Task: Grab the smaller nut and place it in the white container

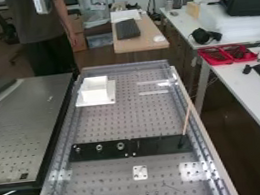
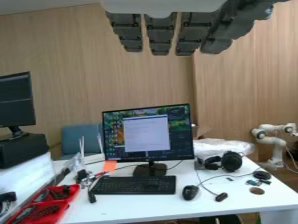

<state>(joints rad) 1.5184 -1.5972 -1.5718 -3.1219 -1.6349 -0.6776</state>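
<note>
Looks like step one, no pickup yet. Fingers (image 2: pixel 159 36) are straight and released, holding nothing. The nuts (image 1: pixel 99 148) sit on the black strip (image 1: pixel 160 145) across the counter (image 1: pixel 106 123); can't say for sure which is the smaller. Next it needs to get over that one and pinch it, then head for the white container (image 1: pixel 96 90).

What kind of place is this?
Probably a robotics lab or workshop: there is a robot's hand, a metal bench full of holes, and a desk with a monitor.
</note>
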